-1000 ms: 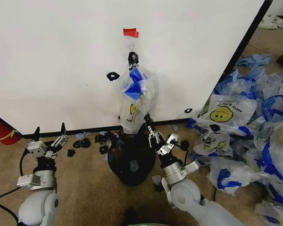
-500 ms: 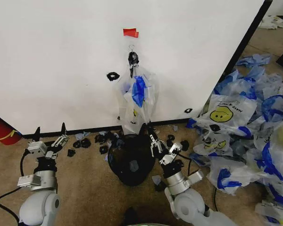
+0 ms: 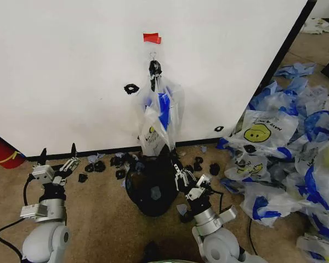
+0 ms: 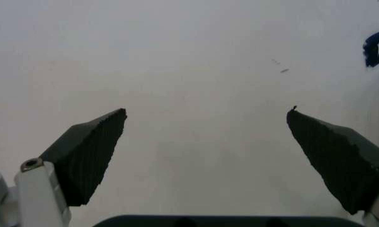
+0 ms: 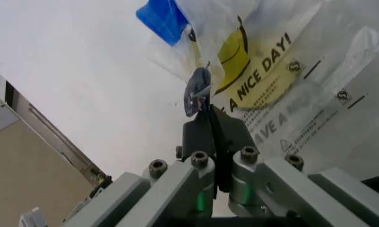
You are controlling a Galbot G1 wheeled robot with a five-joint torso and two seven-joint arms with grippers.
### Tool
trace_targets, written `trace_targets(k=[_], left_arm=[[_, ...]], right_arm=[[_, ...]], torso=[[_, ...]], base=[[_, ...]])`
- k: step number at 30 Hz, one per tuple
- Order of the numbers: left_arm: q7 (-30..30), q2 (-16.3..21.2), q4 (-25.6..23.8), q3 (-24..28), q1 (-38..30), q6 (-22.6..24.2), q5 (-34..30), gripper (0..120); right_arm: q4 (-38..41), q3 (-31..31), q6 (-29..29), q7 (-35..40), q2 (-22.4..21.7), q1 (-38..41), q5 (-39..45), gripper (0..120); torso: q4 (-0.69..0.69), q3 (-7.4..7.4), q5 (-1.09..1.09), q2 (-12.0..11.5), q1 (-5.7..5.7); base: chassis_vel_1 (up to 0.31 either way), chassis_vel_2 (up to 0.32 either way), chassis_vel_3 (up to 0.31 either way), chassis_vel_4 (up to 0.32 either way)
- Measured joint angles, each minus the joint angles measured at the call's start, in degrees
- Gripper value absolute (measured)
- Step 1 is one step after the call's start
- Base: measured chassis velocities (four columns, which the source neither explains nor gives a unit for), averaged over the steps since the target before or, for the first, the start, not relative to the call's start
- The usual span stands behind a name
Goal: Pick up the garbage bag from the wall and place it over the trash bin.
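Note:
The garbage bag (image 3: pixel 160 118), see-through with blue handles and a yellow smiley, hangs from a small hook on the white wall (image 3: pixel 71 71) below a red tape strip (image 3: pixel 151 38). Directly under it on the floor stands the black trash bin (image 3: pixel 152 186). My right gripper (image 3: pixel 176 166) is at the bin's far rim, just below the bag's bottom edge. In the right wrist view the right gripper (image 5: pixel 205 111) is shut, pinching a bluish fold of the garbage bag (image 5: pixel 271 80). My left gripper (image 3: pixel 57 153) is parked low at the left, open, facing the bare wall (image 4: pixel 202 71).
A big heap of identical bags (image 3: pixel 288 156) covers the floor at the right. Black scraps (image 3: pixel 98 166) lie along the wall's base beside the bin. A red object (image 3: pixel 3 152) sits at the far left. The wall's black edge (image 3: pixel 285 49) slants at the right.
My right gripper has pulled down and back toward me. The hanging bag has kept about the same length and width, and its blue handles have shifted. The left arm has stayed still.

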Motion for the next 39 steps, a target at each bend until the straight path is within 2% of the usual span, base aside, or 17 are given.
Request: trace_targets(k=[21, 39], left_arm=[[0.0, 0.0, 0.6, 0.1, -0.3, -0.3, 0.1, 100], [0.0, 0.0, 0.4, 0.1, 0.0, -0.5, 0.1, 100]], right_arm=[[-0.6, 0.3, 1.6, -1.5, -0.2, -3.3, -1.5, 0], [-0.3, 2.4, 3.9, -4.0, -0.1, -9.3, -5.0, 0]], torso=[[0.00, 0.00, 0.00, 0.0, 0.00], [0.00, 0.00, 0.00, 0.0, 0.00]], base=[[0.000, 0.000, 0.000, 0.000], [0.000, 0.000, 0.000, 0.000]])
